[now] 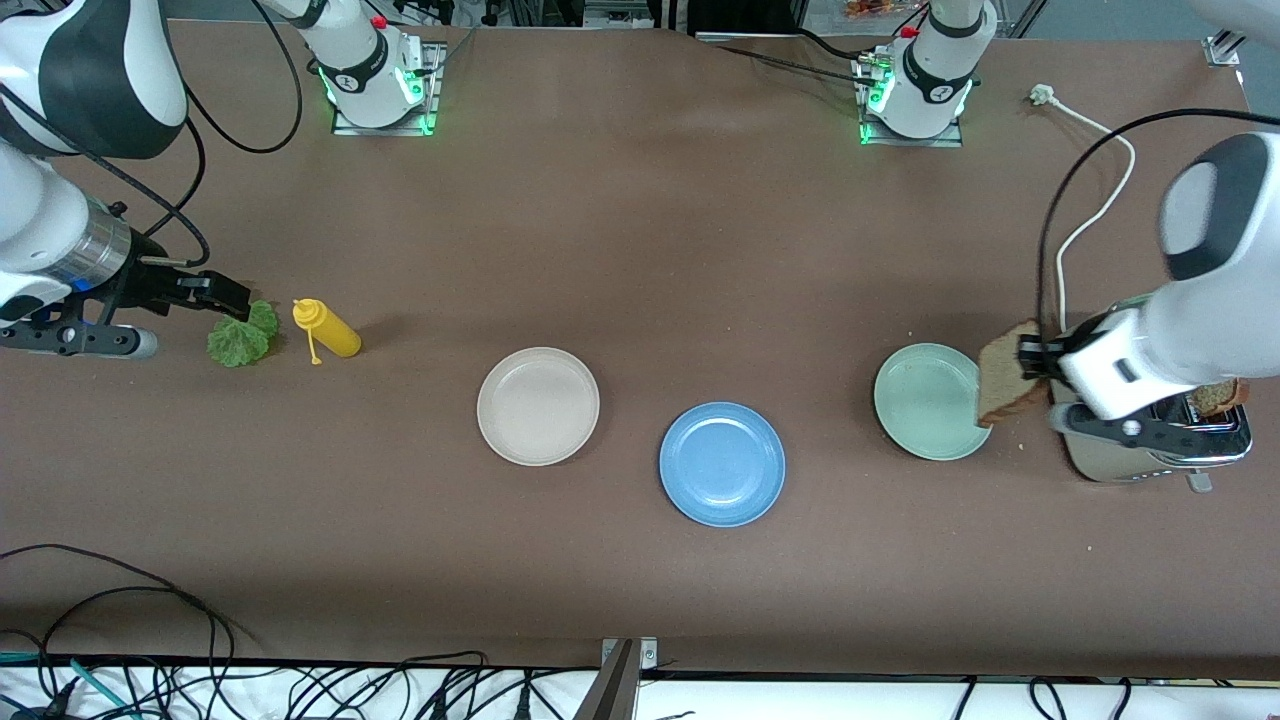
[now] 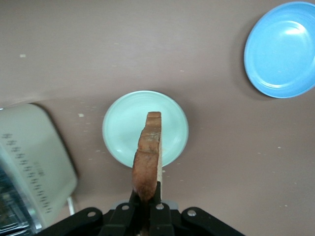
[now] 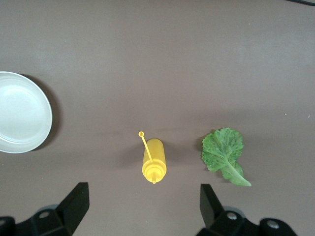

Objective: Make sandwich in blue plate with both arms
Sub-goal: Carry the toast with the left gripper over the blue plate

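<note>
The blue plate [image 1: 722, 463] [image 2: 281, 49] lies bare, nearer the front camera than the other two plates. My left gripper [image 1: 1030, 358] [image 2: 146, 199] is shut on a slice of brown bread [image 1: 1005, 375] [image 2: 147, 157], held on edge over the rim of the pale green plate [image 1: 920, 400] [image 2: 123, 128]. A ruffled green lettuce leaf [image 1: 242, 335] [image 3: 224, 155] lies flat at the right arm's end of the table. Above it hovers my right gripper [image 1: 225, 297] [image 3: 143, 196], open, with nothing between its fingers.
A chrome toaster [image 1: 1160, 440] [image 2: 29, 162] with another brown slice [image 1: 1218, 397] in it stands beside the green plate. A yellow squeeze bottle [image 1: 328, 328] [image 3: 154, 164] lies beside the lettuce. A beige plate [image 1: 538, 405] [image 3: 19, 112] sits next to the blue one. A white cord [image 1: 1090, 200] runs to the toaster.
</note>
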Motion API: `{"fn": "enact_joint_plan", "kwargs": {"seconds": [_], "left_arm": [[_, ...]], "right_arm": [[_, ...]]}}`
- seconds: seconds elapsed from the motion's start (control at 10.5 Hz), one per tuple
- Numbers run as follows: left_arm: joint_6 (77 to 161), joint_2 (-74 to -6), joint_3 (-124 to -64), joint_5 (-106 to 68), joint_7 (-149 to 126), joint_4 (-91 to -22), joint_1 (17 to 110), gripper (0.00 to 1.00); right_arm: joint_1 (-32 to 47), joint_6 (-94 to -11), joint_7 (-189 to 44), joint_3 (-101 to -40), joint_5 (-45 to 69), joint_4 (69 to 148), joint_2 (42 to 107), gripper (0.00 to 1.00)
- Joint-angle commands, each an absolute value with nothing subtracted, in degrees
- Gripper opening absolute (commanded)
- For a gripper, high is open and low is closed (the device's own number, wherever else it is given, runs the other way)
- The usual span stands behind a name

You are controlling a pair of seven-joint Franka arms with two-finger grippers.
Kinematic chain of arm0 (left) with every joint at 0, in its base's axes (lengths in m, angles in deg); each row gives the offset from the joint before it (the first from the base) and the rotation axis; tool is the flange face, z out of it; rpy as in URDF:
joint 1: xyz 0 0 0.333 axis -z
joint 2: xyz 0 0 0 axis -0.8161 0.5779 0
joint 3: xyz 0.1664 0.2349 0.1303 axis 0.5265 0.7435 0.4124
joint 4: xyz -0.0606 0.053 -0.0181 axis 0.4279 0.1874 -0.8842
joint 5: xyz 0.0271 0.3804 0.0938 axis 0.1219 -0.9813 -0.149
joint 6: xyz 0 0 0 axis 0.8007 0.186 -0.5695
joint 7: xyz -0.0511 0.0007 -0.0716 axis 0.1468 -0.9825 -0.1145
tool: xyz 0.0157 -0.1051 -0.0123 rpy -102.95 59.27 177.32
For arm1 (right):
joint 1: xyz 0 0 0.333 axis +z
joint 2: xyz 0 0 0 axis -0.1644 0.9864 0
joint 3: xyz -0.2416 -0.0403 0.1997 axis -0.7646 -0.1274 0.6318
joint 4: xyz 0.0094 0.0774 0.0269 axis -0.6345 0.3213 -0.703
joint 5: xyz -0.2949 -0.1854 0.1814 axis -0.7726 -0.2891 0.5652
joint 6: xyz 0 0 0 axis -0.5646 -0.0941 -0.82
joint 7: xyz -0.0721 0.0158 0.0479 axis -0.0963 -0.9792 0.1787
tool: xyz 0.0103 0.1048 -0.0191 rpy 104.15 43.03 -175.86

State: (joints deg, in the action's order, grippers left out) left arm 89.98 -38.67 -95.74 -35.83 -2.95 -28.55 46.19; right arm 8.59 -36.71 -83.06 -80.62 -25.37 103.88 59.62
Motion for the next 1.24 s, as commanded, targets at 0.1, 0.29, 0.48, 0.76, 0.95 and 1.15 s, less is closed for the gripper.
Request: {"fn": "enact_joint_plan", "kwargs": {"seconds": [0.1,0.29,0.48,0.76,0.95,1.15], "left_arm": [[94.97,-33.76,-95.14,-33.42,-8.84,-27.81,54.94,0.00],[102.34,-30.24,-95.14,-32.46,-9.03,-27.81,58.45,0.00],[107.44,-28.13,-94.79,-26.51,-14.10,-27.90,60.40,0.00],[116.31,-24.96,-91.80,-15.89,-15.27,-27.20,64.18,0.00],[121.06,-22.42,-91.79,-12.42,-21.65,-26.67,65.85,0.00],[125.12,-20.30,-91.79,-12.33,-22.56,-26.58,67.26,0.00]], "right_arm": [[8.29,-35.64,-82.82,-80.64,-24.38,102.42,60.22,1.00],[8.29,-35.64,-82.74,-80.64,-24.38,102.42,60.22,1.00],[8.29,-35.64,-82.73,-80.64,-24.38,102.42,60.22,1.00],[8.29,-35.64,-82.65,-80.64,-24.38,102.42,60.22,1.00],[8.29,-35.64,-82.73,-80.64,-24.38,102.42,60.22,1.00],[8.29,-35.64,-82.65,-80.64,-24.38,102.42,60.22,1.00]]}}
